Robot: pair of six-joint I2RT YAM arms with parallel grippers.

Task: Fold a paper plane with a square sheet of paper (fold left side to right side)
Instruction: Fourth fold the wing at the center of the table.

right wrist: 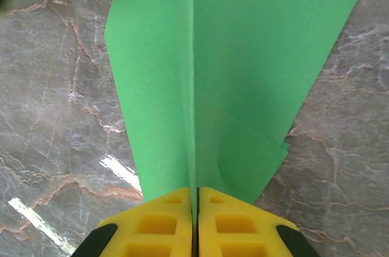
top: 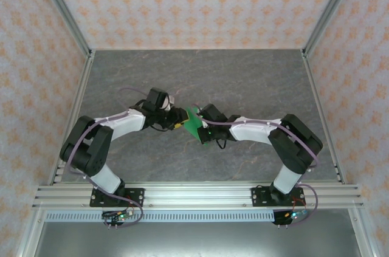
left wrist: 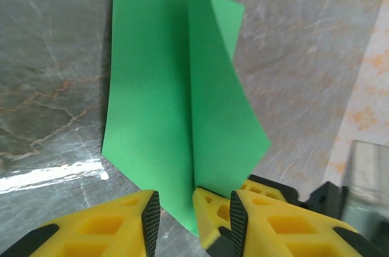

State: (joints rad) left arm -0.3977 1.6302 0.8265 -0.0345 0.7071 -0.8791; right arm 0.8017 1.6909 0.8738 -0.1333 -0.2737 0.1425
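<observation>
- Right tool (right wrist: 196, 223): clamped shut on the green paper (right wrist: 243, 56) at its raised crease.
- Left tool (left wrist: 193, 229): jaws apart astride the near edge, not pinching.
- Handling: light, floppy, easily creased; probably best pinched along the crease.

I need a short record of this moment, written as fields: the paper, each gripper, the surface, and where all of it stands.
paper: green sheet, folded, one ridge standing up between two flaps
right gripper: shut on the ridge of the sheet
left gripper: jaws apart at the near edge of the sheet, not closed on it
surface: grey veined table
place: sheet between the two arms, about mid-table
</observation>
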